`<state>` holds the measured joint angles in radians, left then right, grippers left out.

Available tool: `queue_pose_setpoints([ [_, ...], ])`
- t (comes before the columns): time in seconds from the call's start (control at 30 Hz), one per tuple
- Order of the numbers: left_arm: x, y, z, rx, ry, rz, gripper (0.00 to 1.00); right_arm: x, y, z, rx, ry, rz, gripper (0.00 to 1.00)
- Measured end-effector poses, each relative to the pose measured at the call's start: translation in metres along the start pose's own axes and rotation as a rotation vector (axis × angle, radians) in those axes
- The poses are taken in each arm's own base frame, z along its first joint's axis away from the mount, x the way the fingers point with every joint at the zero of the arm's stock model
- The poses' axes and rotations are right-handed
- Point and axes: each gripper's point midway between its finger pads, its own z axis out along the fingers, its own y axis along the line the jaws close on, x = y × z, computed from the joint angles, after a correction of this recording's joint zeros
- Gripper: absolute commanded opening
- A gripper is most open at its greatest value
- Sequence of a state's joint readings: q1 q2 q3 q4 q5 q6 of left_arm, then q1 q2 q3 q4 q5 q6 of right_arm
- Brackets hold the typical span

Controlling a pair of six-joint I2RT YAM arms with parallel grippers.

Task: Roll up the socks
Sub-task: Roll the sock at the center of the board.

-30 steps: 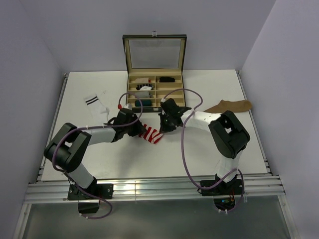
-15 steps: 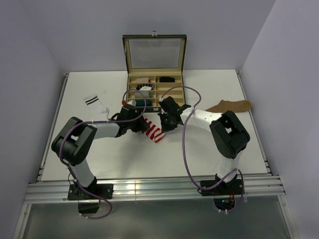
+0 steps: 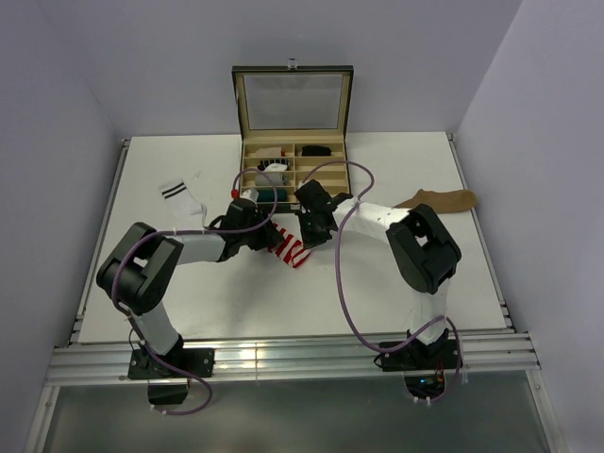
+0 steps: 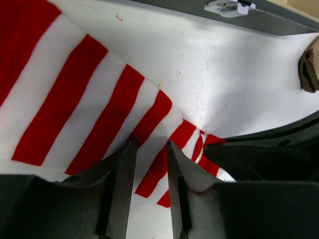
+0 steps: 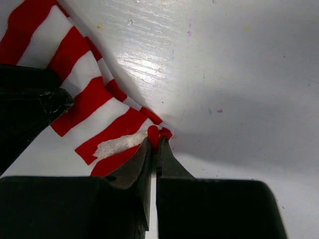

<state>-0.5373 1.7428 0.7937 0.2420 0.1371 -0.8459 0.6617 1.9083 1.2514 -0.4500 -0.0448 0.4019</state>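
Observation:
The red-and-white striped sock (image 3: 289, 252) lies flat on the table between my two grippers. My left gripper (image 3: 268, 240) sits low over its left part. In the left wrist view the jaws (image 4: 149, 145) stand narrowly apart with flat striped fabric (image 4: 75, 99) between them, not pinched. My right gripper (image 3: 308, 236) is shut on a small fold at the sock's red edge (image 5: 158, 133), and the striped fabric (image 5: 94, 124) spreads to the left of it. The white sock with dark cuff stripes (image 3: 181, 200) lies at the left. The tan-brown sock (image 3: 436, 200) lies at the right.
An open compartment box (image 3: 243, 175) with a raised glass lid (image 3: 293, 99) stands just behind the grippers and holds small rolled bundles. Its front edge with the clasp (image 4: 234, 7) shows close by in the left wrist view. Walls enclose the table on three sides.
My left gripper moved right and forward over the striped sock. My right gripper shifted slightly left toward it. The sock is a little more bunched between them.

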Motion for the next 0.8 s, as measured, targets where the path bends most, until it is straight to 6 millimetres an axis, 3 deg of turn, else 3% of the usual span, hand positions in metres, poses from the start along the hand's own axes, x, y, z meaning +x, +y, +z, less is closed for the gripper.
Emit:
queue_pose_setpoints([
  [0.23, 0.004, -0.009, -0.018, 0.029, -0.017, 0.073, 0.4, 0.0, 0.0, 0.0, 0.011, 0.0, -0.001, 0.0],
  [0.37, 0.003, -0.038, -0.036, 0.078, -0.073, 0.18, 0.41, 0.0, 0.0, 0.0, 0.011, 0.002, 0.0, 0.0],
  [0.53, 0.022, -0.071, -0.049, 0.138, -0.094, 0.334, 0.42, 0.0, 0.0, 0.0, 0.012, 0.005, 0.002, 0.0],
  [0.8, 0.045, -0.068, -0.041, 0.128, -0.051, 0.453, 0.41, 0.0, 0.001, 0.0, 0.006, 0.009, 0.003, 0.0],
])
